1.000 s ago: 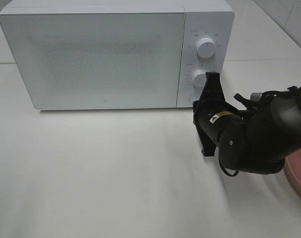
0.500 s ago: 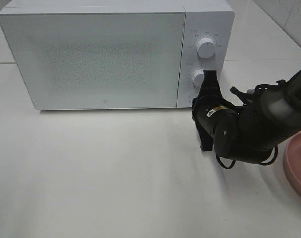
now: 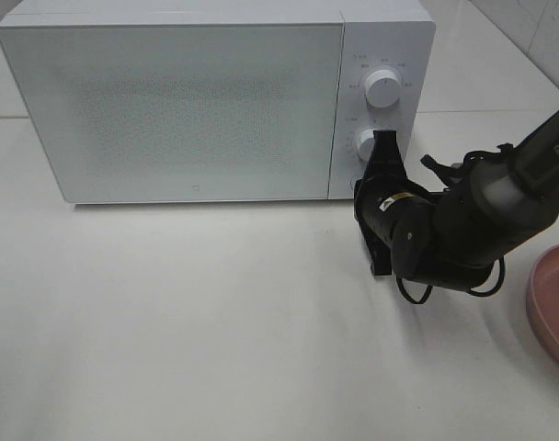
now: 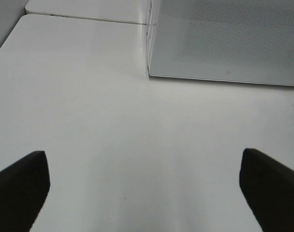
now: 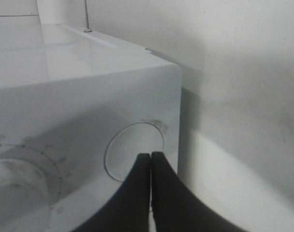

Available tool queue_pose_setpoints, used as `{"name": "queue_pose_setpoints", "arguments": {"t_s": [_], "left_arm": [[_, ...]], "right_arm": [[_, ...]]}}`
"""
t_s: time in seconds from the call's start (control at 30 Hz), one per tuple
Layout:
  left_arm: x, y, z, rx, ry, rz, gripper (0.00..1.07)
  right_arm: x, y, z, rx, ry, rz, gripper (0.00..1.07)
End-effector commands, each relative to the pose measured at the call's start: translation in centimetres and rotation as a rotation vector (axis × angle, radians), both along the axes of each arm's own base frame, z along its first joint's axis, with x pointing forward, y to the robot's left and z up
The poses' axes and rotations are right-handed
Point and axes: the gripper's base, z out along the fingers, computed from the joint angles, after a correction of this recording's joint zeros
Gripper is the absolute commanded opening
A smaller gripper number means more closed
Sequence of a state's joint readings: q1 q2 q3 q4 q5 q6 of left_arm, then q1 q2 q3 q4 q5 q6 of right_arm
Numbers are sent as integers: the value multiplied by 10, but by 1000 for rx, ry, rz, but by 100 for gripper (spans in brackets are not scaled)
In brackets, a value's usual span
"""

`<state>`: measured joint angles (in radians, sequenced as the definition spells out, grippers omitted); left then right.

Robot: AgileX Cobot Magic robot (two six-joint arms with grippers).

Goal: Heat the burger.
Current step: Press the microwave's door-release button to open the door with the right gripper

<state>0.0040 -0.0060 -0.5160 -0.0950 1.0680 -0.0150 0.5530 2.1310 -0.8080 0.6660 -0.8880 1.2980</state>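
The burger is out of view in every frame. A white microwave (image 3: 188, 101) stands at the back of the table with its door closed. My right gripper (image 3: 360, 186) is shut with nothing in it. Its tips (image 5: 150, 157) rest at the round button (image 5: 125, 147) at the bottom of the microwave's control panel, touching it or nearly so. My left gripper (image 4: 147, 193) is open, its two fingers (image 4: 21, 183) spread wide over bare table in front of the microwave's left corner. It does not show in the exterior view.
Two white dials (image 3: 382, 87) (image 3: 367, 142) sit above the button on the panel. A pink plate (image 3: 551, 308) lies at the table's right edge, behind the right arm. White table (image 3: 169, 322) stretches in front of the microwave.
The right arm has crept left toward the microwave's panel, uncovering more of the pink plate. The microwave door has stayed closed.
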Motion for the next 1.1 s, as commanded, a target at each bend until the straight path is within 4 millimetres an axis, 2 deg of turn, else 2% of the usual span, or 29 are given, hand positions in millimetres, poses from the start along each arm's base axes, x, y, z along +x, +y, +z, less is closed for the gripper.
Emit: {"name": "queue_pose_setpoints", "arguments": {"t_s": [0.03,0.47,1.1], "left_arm": [[-4,0,0,-3,-23,2,100],[-3,0,0,-2,-19,1,100],[-3,0,0,-2,-17,1,100]], "right_arm": [[6,3,2,12,-10,14,0],[12,3,-1,-13,-48,-13,0],[23,2,9,-36,-136,-73,0]]}}
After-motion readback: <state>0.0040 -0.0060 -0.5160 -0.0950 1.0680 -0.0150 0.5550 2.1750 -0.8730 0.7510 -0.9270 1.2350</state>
